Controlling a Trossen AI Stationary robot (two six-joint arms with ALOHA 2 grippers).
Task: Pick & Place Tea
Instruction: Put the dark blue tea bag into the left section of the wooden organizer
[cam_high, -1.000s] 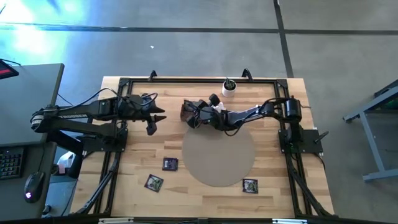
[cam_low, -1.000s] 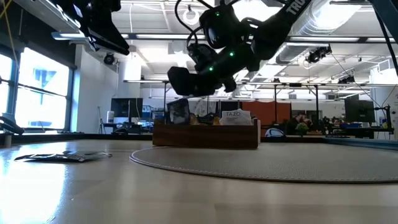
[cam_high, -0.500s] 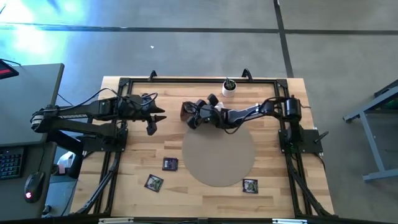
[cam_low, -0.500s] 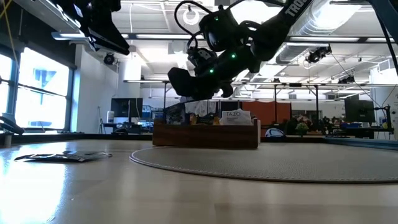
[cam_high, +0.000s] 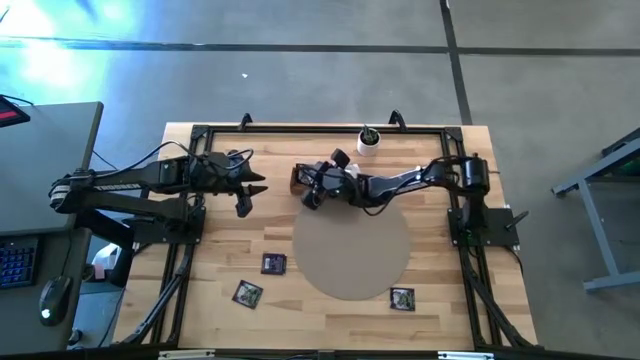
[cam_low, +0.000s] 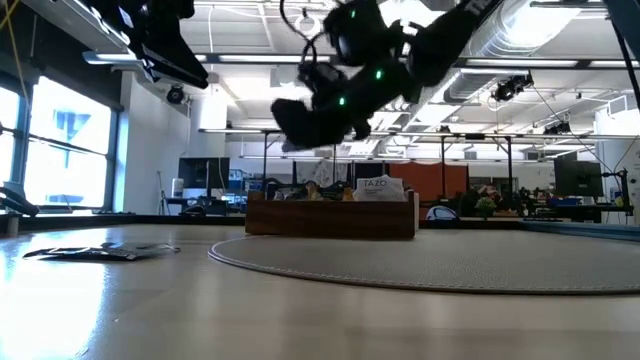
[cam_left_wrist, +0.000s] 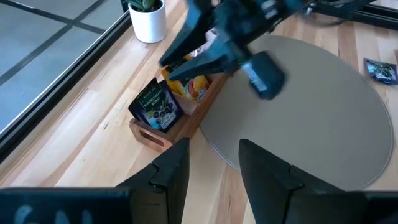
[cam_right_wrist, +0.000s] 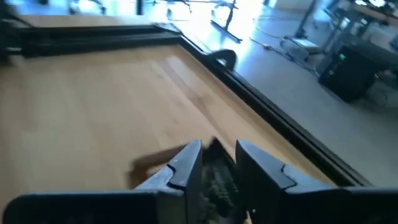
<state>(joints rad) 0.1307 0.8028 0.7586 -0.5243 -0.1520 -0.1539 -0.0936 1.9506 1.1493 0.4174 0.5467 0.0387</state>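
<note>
A wooden box (cam_left_wrist: 163, 127) stands at the round mat's far left edge with several tea sachets upright in it, among them a dark one (cam_left_wrist: 155, 106) and an orange one (cam_left_wrist: 194, 86). My right gripper (cam_left_wrist: 186, 59) hovers just above the box, open, and a dark sachet (cam_right_wrist: 217, 179) shows beyond the gap between its fingers. Three more dark sachets (cam_high: 273, 263) (cam_high: 248, 293) (cam_high: 402, 298) lie flat on the table near its front. My left gripper (cam_high: 245, 195) waits open and raised at the left.
The round grey mat (cam_high: 350, 245) covers the table's middle. A small white cup with a plant (cam_high: 368, 140) stands at the far edge, just behind my right arm. Black frame rails run along the table's sides.
My right gripper has opened and let go of a dark sachet that it held upright over the wooden box. The sachet has sunk down among the others in the box. The gripper has then shifted a little and rolled slightly.
</note>
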